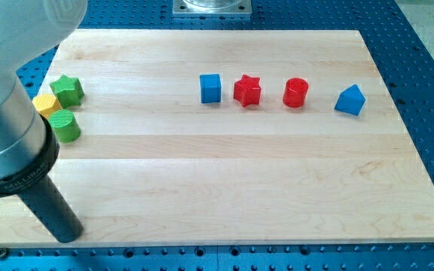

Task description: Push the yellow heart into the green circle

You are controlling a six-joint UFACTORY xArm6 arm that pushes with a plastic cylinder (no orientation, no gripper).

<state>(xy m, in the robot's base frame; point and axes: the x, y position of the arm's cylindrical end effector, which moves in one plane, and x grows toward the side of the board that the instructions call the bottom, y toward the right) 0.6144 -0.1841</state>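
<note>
A yellow block (46, 104), partly hidden by my arm so its shape is unclear, sits at the view's left edge of the wooden board (224, 173). It touches the green circle (65, 126) just below it and the green star (68, 89) just above it. My tip (65, 235) rests on the board near the view's bottom left corner, well below the green circle and apart from all blocks.
A row of blocks lies in the upper middle to right: a blue cube (211, 88), a red star (247, 90), a red cylinder (295, 92) and a blue triangle (350, 100). The arm's wide body covers the view's upper left.
</note>
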